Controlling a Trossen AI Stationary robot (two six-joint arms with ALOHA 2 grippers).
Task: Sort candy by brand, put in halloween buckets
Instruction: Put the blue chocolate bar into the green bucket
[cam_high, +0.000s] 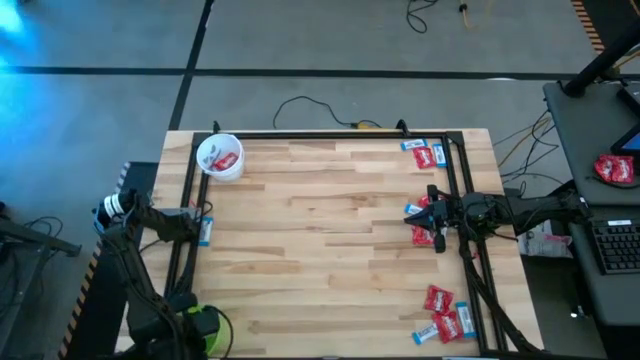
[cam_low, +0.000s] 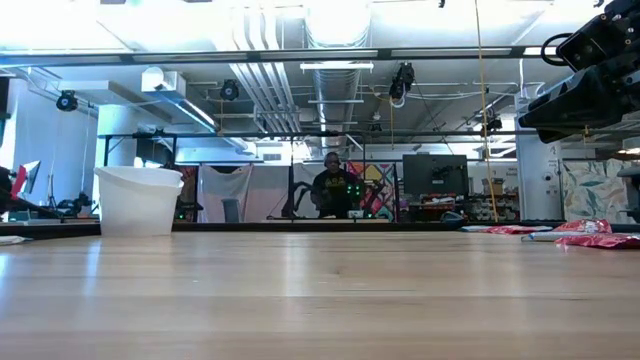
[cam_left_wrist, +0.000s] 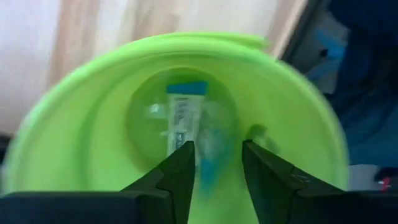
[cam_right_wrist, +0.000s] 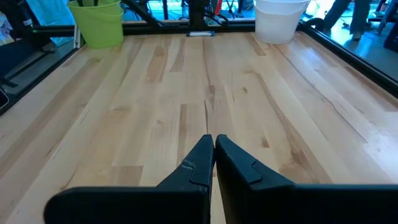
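**Two pails, one drop under way**

Two blue candies show in the left wrist view: one lying flat on the floor of the green pail (cam_left_wrist: 93, 149), a second blue candy (cam_left_wrist: 208, 171) blurred in the gap of the left gripper (cam_left_wrist: 214, 168). Its jaws stand partly apart; whether they touch that piece I cannot tell. To finish well, I would widen the jaws fully over the pail's centre, then lift straight up clear of the rim.

At the high view's lower left, the arm hangs over that pail. The white pail (cam_high: 221, 157), upper left, holds red candy (cam_high: 222, 160). The right gripper (cam_high: 425, 215) waits pinched shut, holding nothing, at the right edge among loose candy (cam_high: 441, 312).
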